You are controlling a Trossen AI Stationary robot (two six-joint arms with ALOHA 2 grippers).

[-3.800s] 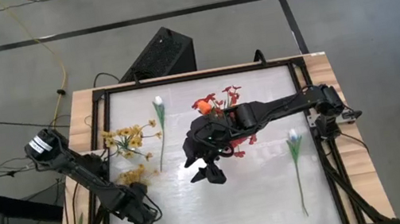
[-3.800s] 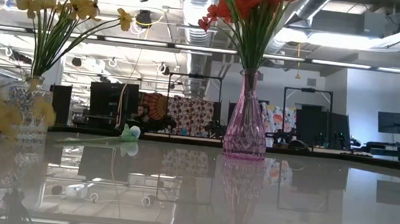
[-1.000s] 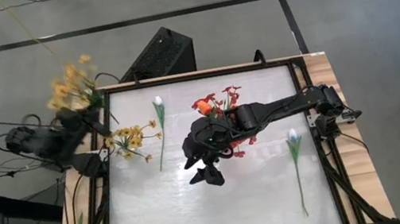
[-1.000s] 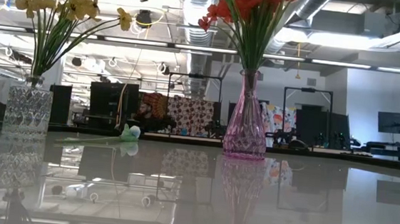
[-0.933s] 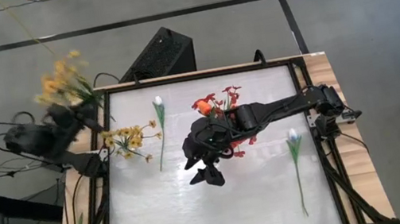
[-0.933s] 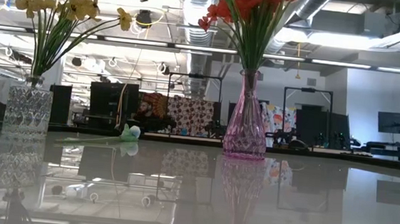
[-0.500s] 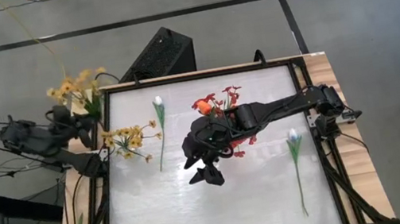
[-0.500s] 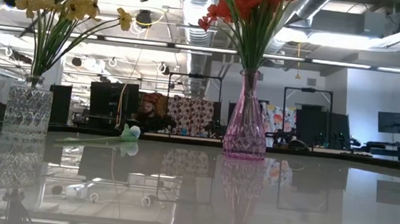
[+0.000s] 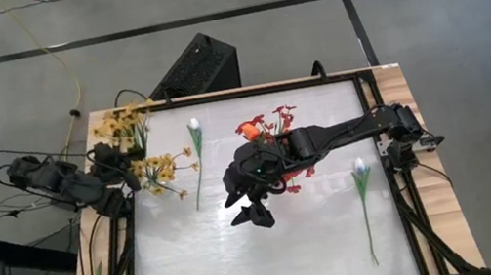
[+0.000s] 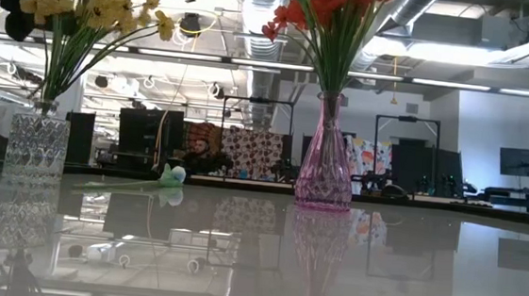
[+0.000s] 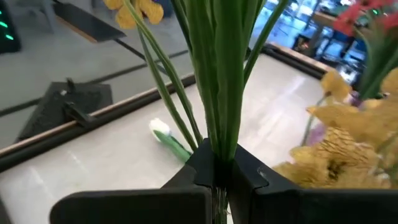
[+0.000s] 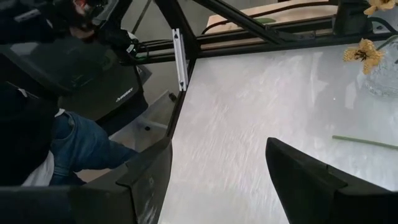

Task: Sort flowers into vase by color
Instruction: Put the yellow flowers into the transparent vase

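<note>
My left gripper (image 9: 114, 164) is at the table's left edge, shut on a yellow flower spray (image 9: 121, 127) whose blossoms reach over the far-left corner. Beside it stands a clear vase (image 10: 35, 149) with more yellow flowers (image 9: 159, 167). A pink vase (image 10: 325, 162) with red flowers (image 9: 263, 125) stands mid-table, partly under my right arm. My right gripper (image 9: 247, 208) hangs open above the table's middle, holding nothing. Two white tulips (image 9: 197, 155) (image 9: 362, 188) lie flat on the table. My left gripper pinches the spray's bundled green stems (image 11: 217, 146) between its two fingers, which lie across the stems. The stems rise away from the fingers to the yellow blossoms (image 11: 134, 9). The spray is lifted clear of the table, leaning toward the far edge.
A black frame rail (image 9: 132, 234) borders the table. A black box (image 9: 200, 66) sits on the floor beyond the far edge. A person in jeans (image 12: 62, 146) shows beyond the table in the right wrist view. Bare tabletop (image 9: 275, 261) fills the near half.
My left gripper has turned and risen, swinging the yellow spray from beside the clear vase toward the table's far-left corner. The blossoms now lie over the table's far-left corner. My right arm has kept still.
</note>
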